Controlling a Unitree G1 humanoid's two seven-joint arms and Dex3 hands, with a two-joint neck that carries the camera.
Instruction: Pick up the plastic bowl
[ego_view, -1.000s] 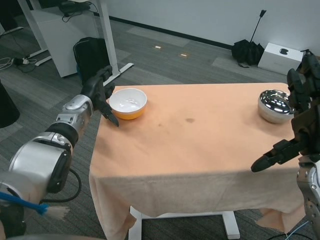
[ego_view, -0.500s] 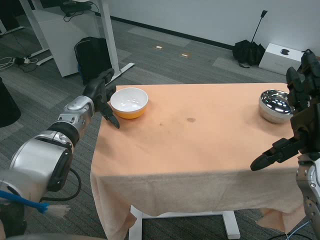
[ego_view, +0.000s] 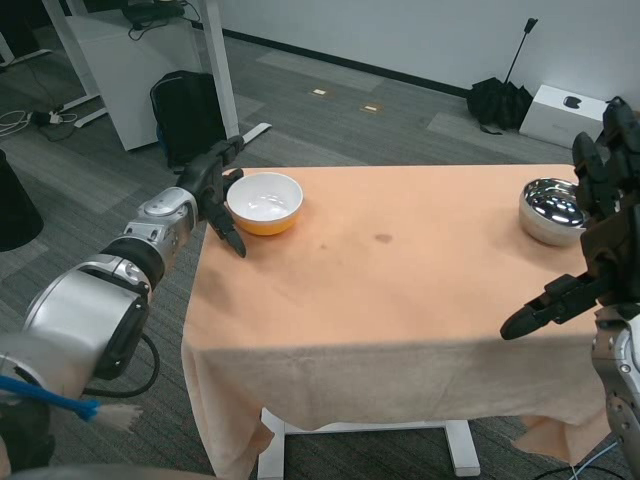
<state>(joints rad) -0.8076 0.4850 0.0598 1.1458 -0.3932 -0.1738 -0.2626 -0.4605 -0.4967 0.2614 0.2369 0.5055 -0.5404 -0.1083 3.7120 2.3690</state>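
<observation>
Across the bench (ego_view: 400, 290), under its orange cloth, the plastic bowl (ego_view: 265, 203) sits upright at the far left corner, not yet lifted. My left hand (ego_view: 214, 186) is just beside its left rim, fingers spread, holding nothing. I read this as the approach step; next I need the fingers closed on the rim. Right hand (ego_view: 590, 235) waits open near the steel bowl (ego_view: 551, 211).

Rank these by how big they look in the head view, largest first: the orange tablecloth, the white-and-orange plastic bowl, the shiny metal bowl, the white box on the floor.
1. Orange tablecloth, by far the largest.
2. White-and-orange plastic bowl, white box on the floor and shiny metal bowl: all look about alike. The box sits farther off and the metal bowl is partly hidden, so I won't rank them.
</observation>
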